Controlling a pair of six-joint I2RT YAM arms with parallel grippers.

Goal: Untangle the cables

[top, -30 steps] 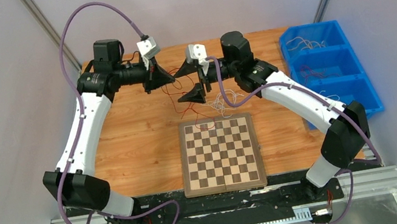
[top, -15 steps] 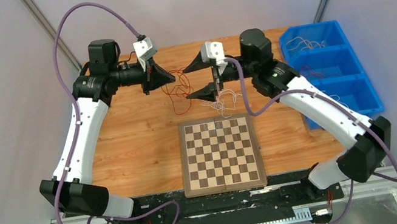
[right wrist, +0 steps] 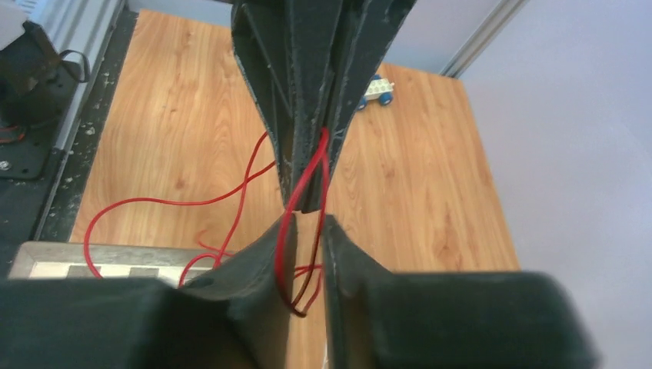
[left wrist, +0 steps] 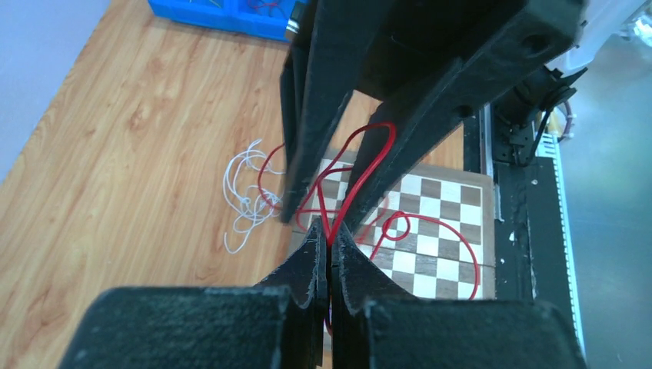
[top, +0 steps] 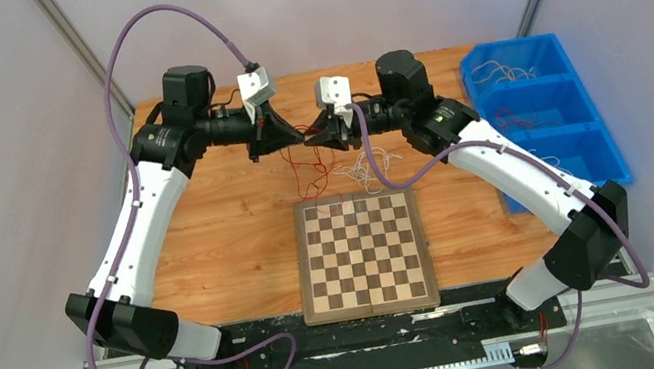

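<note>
The cables are thin red and white wires on and above the wooden table, just beyond the chessboard. My left gripper is shut on a red cable, which rises as a loop from its tips. My right gripper meets it tip to tip. Its jaws stand a little apart, and the red loop hangs in the gap, one strand lying against the left finger. More red cable trails over the board. The white cables lie loose on the wood.
A chessboard lies in front of both arms. A blue bin with three compartments, holding more thin wires, stands at the table's right edge. A small toy car sits on the wood at the far side.
The right gripper has swung left to meet the left gripper's tips, and its jaws have narrowed around the red loop. The left gripper moved slightly right, still shut on the red cable.
</note>
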